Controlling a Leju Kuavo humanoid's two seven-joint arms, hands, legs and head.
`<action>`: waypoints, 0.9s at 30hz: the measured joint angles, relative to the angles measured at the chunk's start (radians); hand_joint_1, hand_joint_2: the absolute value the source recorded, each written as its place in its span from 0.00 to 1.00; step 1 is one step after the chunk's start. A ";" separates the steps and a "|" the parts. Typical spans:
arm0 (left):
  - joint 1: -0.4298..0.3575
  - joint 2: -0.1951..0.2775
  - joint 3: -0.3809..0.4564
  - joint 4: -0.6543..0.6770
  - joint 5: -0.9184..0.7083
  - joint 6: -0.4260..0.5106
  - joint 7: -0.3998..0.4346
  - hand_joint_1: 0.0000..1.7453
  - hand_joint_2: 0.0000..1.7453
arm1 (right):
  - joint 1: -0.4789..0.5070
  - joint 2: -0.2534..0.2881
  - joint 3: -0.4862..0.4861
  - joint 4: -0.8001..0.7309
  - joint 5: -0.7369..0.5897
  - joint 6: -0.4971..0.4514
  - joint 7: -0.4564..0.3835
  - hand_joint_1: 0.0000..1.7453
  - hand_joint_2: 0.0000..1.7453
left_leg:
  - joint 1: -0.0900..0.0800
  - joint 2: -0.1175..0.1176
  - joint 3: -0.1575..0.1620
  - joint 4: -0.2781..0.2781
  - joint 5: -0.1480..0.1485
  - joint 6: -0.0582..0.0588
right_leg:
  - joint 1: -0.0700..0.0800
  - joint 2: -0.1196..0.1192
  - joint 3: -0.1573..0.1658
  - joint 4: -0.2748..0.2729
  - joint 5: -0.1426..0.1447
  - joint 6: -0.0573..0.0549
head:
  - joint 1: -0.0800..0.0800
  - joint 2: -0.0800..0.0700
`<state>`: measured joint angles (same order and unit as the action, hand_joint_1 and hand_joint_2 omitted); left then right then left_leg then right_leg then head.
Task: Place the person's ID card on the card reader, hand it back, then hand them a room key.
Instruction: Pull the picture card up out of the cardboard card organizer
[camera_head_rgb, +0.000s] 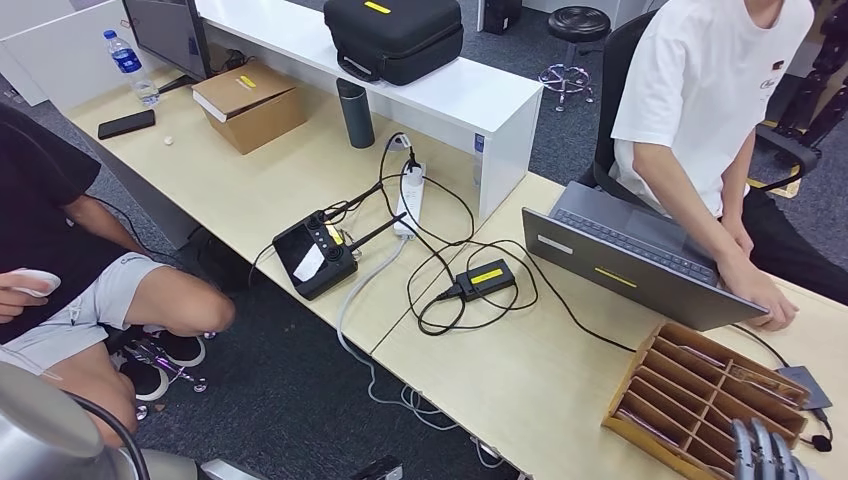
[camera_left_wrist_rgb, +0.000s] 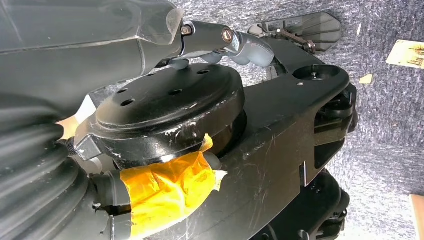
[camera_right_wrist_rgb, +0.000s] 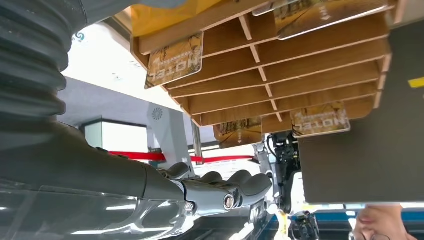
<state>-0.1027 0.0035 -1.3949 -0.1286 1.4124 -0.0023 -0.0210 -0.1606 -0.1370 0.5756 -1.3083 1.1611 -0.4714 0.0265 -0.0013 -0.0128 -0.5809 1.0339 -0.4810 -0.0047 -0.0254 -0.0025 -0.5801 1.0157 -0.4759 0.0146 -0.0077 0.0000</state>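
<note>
Right hand (camera_head_rgb: 765, 452) at the slotted wooden card rack (camera_head_rgb: 700, 385), nothing gripped.
Fingers (camera_right_wrist_rgb: 240, 181) curled, apart from the rack; gold-printed hotel key cards (camera_right_wrist_rgb: 175, 60) sit in several slots. Left hand (camera_left_wrist_rgb: 225, 42) hangs low over grey carpet, fingers bent, looks empty though the view's poor. Seated person in white T-shirt (camera_head_rgb: 715, 90) has a hand at the edge of a grey laptop (camera_head_rgb: 640, 265) just beside the rack.

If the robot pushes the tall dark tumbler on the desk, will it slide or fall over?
The tumbler stands upright, tall and narrow on a small base, so a push near its top would probably tip it. Its round body would then likely roll on the smooth desk. How full or heavy it is cannot be told.
</note>
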 joint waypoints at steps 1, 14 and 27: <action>0.000 0.000 -0.002 0.000 0.000 0.000 0.000 0.00 1.00 | -0.009 0.000 0.001 0.007 -0.004 0.017 0.003 0.00 1.00 | 0.000 0.000 0.000 0.000 0.000 0.000 | 0.000 0.000 0.000 0.000 0.000 0.000 | 0.000 0.000; -0.001 0.002 -0.011 0.000 0.017 -0.005 0.000 0.00 1.00 | -0.087 -0.022 0.013 0.014 -0.125 0.253 0.018 0.00 1.00 | 0.000 0.000 0.000 0.000 0.000 0.000 | 0.000 0.000 0.000 0.000 0.000 0.000 | 0.000 0.000; 0.000 0.003 -0.011 0.000 0.028 -0.006 0.000 0.00 1.00 | -0.112 -0.060 0.038 -0.041 -0.171 0.297 0.041 0.00 1.00 | 0.000 0.000 0.000 0.000 0.000 0.000 | 0.000 0.000 0.000 0.000 0.000 0.000 | 0.000 0.000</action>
<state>-0.1032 0.0065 -1.4057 -0.1282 1.4401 -0.0084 -0.0206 -0.2722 -0.1969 0.6140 -1.3491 0.9902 -0.1739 0.0678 -0.0013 -0.0128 -0.5808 1.0340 -0.4808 -0.0046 -0.0254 -0.0025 -0.5801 1.0157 -0.4757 0.0146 -0.0076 0.0000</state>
